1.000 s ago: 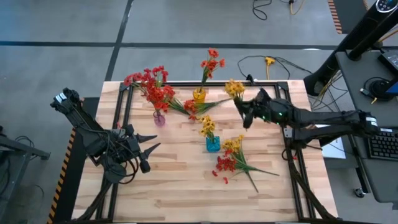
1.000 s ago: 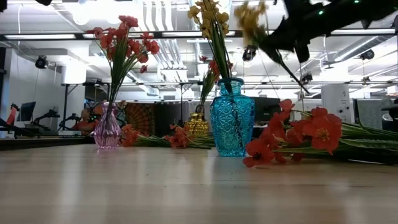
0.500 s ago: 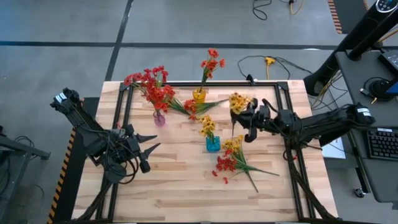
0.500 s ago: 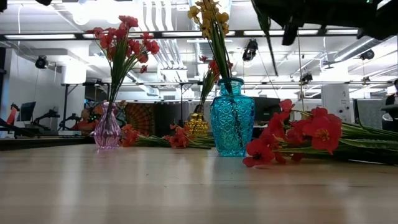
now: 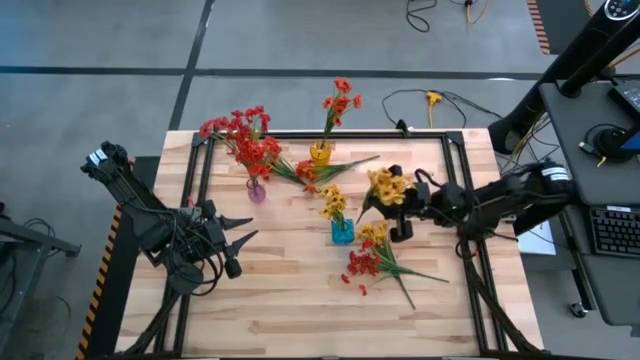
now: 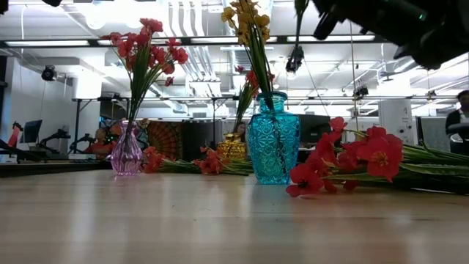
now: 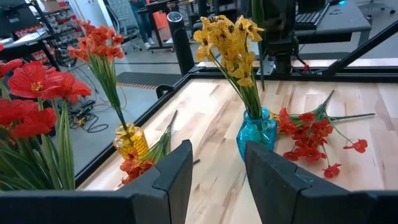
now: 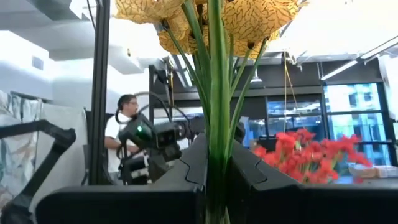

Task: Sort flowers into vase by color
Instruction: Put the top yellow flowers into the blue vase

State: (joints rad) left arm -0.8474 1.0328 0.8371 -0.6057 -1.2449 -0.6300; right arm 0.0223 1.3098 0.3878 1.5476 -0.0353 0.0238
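Your inventory, operator:

- Right gripper (image 5: pixel 400 214): clamped tight on the stem of a yellow sprig (image 5: pixel 385 186), held in the air just right of the blue vase (image 5: pixel 342 232), blooms uppermost.
- Left gripper (image 5: pixel 243 228): waiting near the table's (image 5: pixel 280 300) left edge, fingers parted, holding nothing.
- Blue vase: mid-table, with yellow flowers (image 5: pixel 333 203) in it.
- Pink vase (image 5: pixel 256 189): toward the far-left corner, carrying red flowers (image 5: pixel 240 132).
- Yellow vase (image 5: pixel 320 152): at the far edge, with orange-red flowers (image 5: pixel 340 101).
- Loose heap (image 5: pixel 372 253): red and yellow sprigs lying flat, on the near side of the blue vase, toward the right.
- Loose sprigs (image 5: pixel 318 170): orange-red, lying between the pink and yellow vases.
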